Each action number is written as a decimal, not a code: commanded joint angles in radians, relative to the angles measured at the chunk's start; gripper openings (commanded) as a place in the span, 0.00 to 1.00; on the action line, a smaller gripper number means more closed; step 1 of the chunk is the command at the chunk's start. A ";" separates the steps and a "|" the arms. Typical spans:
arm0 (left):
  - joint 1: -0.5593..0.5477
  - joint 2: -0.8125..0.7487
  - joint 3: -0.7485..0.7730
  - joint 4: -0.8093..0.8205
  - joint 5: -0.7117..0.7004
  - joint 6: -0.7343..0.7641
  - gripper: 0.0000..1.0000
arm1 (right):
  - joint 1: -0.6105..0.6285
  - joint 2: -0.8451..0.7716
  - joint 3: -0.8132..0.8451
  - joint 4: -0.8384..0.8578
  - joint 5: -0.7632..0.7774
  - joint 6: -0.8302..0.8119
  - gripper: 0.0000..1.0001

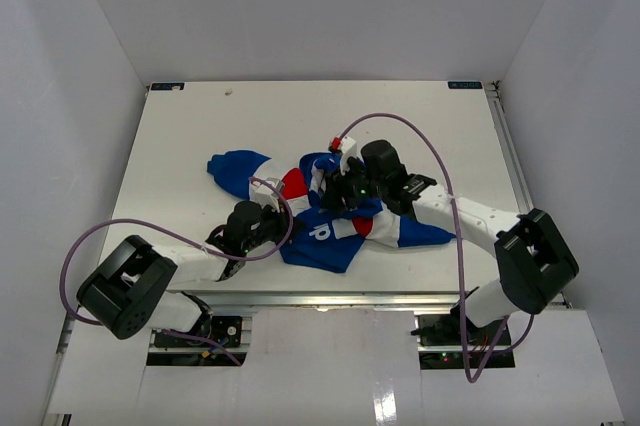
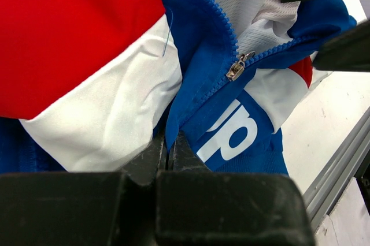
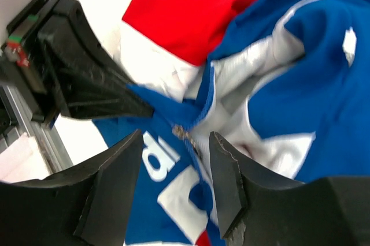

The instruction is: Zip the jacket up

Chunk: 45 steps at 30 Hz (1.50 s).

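Note:
The jacket (image 1: 330,216) lies crumpled at the table's middle, royal blue with red and white panels and white lettering (image 2: 231,133). My left gripper (image 1: 268,218) is shut on a blue edge of the jacket's front, just below the zipper; the pinch shows in the left wrist view (image 2: 169,148). The metal zipper slider (image 2: 236,68) sits partway up the blue teeth. My right gripper (image 1: 345,196) is open, and in the right wrist view (image 3: 176,139) its jaws straddle the slider (image 3: 180,133) without closing on it.
The left gripper's black fingers (image 3: 87,84) reach into the right wrist view from the left. The table's near metal rail (image 2: 341,159) runs close by the jacket. White walls enclose the table (image 1: 200,126) on three sides.

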 commanded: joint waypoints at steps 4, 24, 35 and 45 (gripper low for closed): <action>0.001 -0.042 -0.011 0.023 0.009 0.013 0.00 | -0.004 0.123 0.114 -0.038 -0.111 -0.067 0.50; 0.001 -0.052 0.021 0.003 0.015 0.012 0.04 | -0.008 0.220 0.155 -0.073 -0.212 -0.091 0.37; 0.002 -0.064 0.014 -0.002 0.010 0.011 0.24 | -0.010 0.273 0.185 -0.023 -0.258 -0.059 0.25; 0.003 -0.064 0.008 0.002 0.008 0.014 0.10 | -0.030 0.254 0.171 0.042 -0.335 -0.005 0.35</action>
